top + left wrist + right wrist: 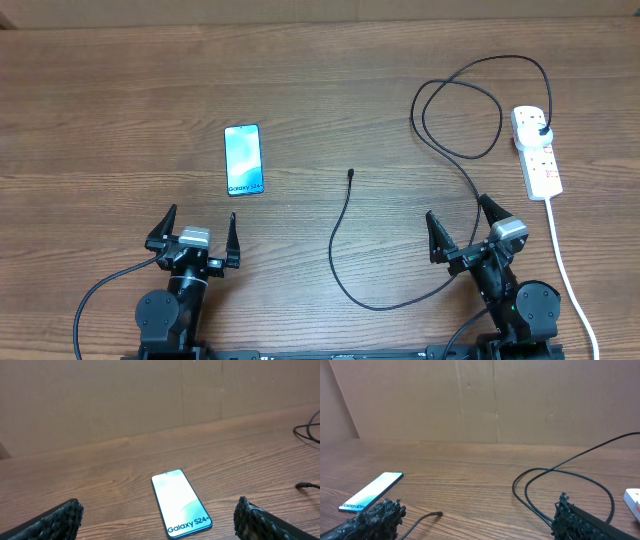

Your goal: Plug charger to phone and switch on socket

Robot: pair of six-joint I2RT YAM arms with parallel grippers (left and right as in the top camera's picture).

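The phone (244, 159) lies flat on the table, screen lit teal, "Galaxy" text toward me; it also shows in the left wrist view (180, 503) and the right wrist view (371, 491). The black charger cable (345, 250) curves across the table; its connector tip (351, 173) lies free right of the phone, also in the right wrist view (438, 514). Its plug (541, 131) sits in the white socket strip (537, 152) at the right. My left gripper (196, 238) is open and empty just before the phone. My right gripper (462, 230) is open and empty over the cable.
The strip's thick white cord (565, 270) runs down the right side past my right arm. Cable loops (460, 110) lie left of the strip. A brown cardboard wall (495, 400) backs the table.
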